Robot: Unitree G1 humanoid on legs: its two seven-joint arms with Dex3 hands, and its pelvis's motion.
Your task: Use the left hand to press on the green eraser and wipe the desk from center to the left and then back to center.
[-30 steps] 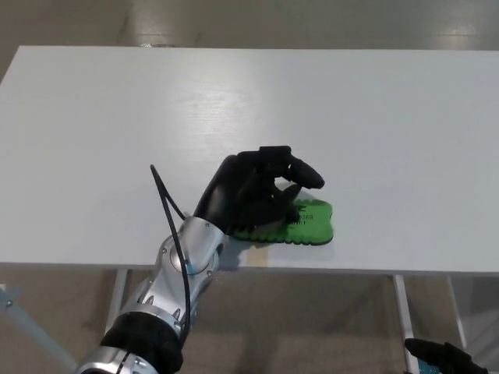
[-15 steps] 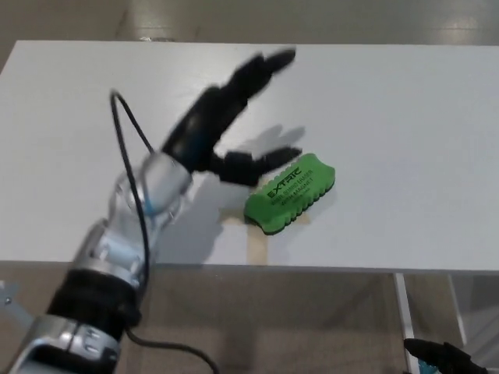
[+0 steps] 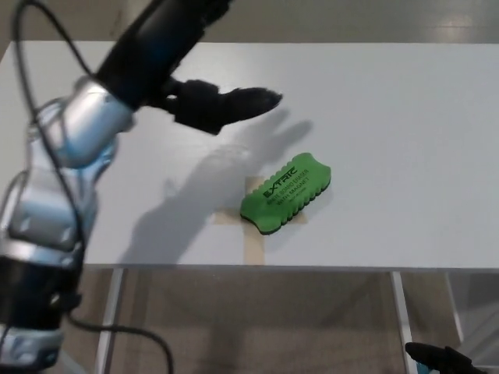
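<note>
The green eraser (image 3: 285,192) with black lettering lies at an angle on the white desk (image 3: 390,117), near the front edge, partly over a tan tape cross (image 3: 255,234). My left hand (image 3: 183,62) is raised well above the desk, up and to the left of the eraser, touching nothing. Its fingers run out of the top of the picture, and the thumb (image 3: 226,105) sticks out to the right. It casts a shadow on the desk left of the eraser. A dark bit of my right hand (image 3: 444,360) shows at the bottom right, below the desk.
The desk's front edge runs just below the eraser. A metal desk leg (image 3: 401,312) shows underneath at the right. Tiled floor lies beyond the far edge.
My left hand has let go of the eraser and lifted high, up and to the left. The eraser was turned askew and now lies free on the desk.
</note>
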